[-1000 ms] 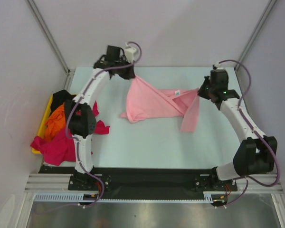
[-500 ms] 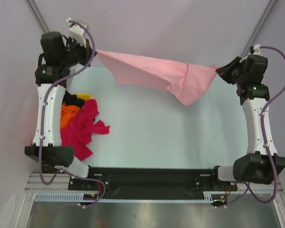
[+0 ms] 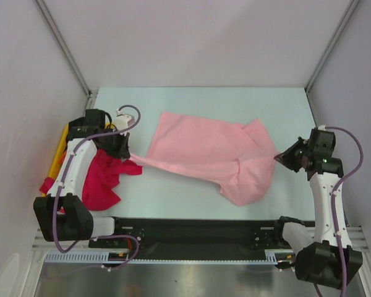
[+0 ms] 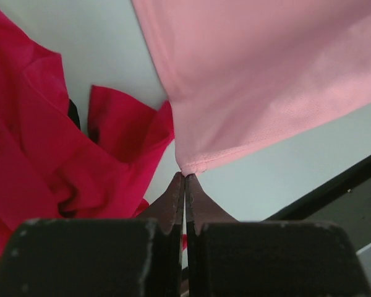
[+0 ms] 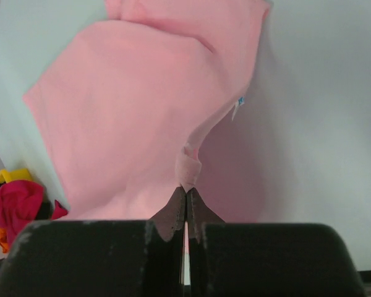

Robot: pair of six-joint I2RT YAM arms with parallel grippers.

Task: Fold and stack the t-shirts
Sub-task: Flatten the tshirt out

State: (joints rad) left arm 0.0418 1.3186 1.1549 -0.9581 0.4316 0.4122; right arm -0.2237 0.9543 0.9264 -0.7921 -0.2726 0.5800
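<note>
The light pink t-shirt (image 3: 210, 151) is stretched across the table between both arms, its front part sagging toward the near edge. My left gripper (image 3: 131, 158) is shut on its left corner (image 4: 191, 166). My right gripper (image 3: 278, 158) is shut on its right corner (image 5: 188, 166). The pink shirt covers about half of the right wrist view (image 5: 130, 117). A magenta-red t-shirt (image 3: 102, 179) lies crumpled at the left under my left arm and shows in the left wrist view (image 4: 55, 154). The orange and black shirts are mostly hidden.
A yellow tray (image 3: 57, 156) sits at the table's left edge, behind my left arm. The black rail (image 3: 191, 226) runs along the near edge. Grey walls close in the back and both sides.
Both arms have come down and toward the near edge with the pink shirt, which was held high and taut at the back and now hangs low over the table.
</note>
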